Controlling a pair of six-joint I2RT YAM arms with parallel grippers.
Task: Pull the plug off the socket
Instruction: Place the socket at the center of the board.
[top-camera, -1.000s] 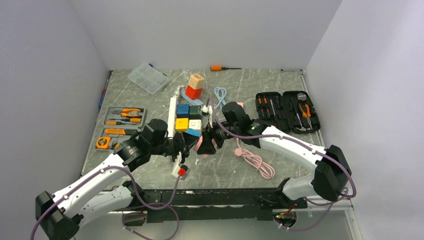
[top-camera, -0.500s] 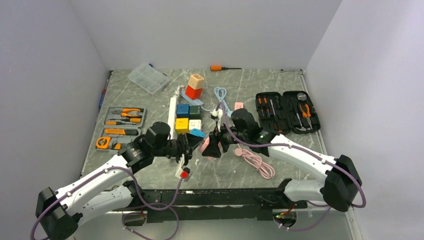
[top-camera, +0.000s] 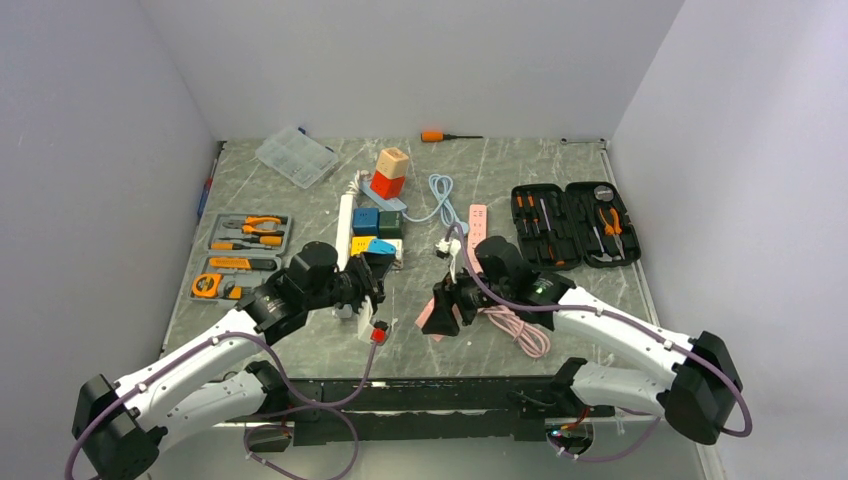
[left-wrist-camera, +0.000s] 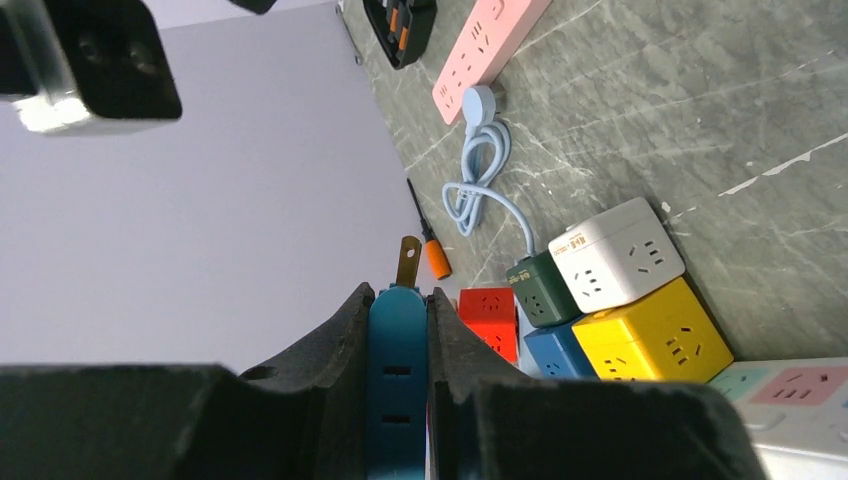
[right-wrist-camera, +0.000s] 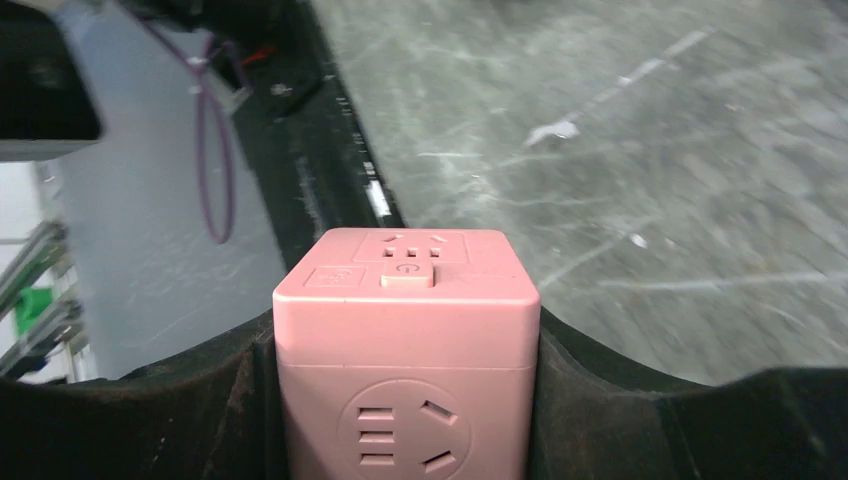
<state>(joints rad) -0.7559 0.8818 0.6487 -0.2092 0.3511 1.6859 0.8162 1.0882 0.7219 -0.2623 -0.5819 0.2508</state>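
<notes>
Left wrist view has the blue plug (left-wrist-camera: 397, 370) clamped in the left end effector (left-wrist-camera: 397, 300), prong bare and well apart from the pink socket cube (right-wrist-camera: 405, 290) clamped in the right end effector (right-wrist-camera: 405, 350) above the worktop (right-wrist-camera: 650, 150), where a slackening hold could drop either.

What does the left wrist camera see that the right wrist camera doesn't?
Only the left wrist view: the left end effector pinching a flat blue plug with a brass prong, plus a pink power strip, a coiled light-blue cable, a yellow cube socket and a white cube socket.
Only the right wrist view: the right end effector clamping a pink cube socket, and a black frame rail along the table's edge.
Both: the grey marbled tabletop.
</notes>
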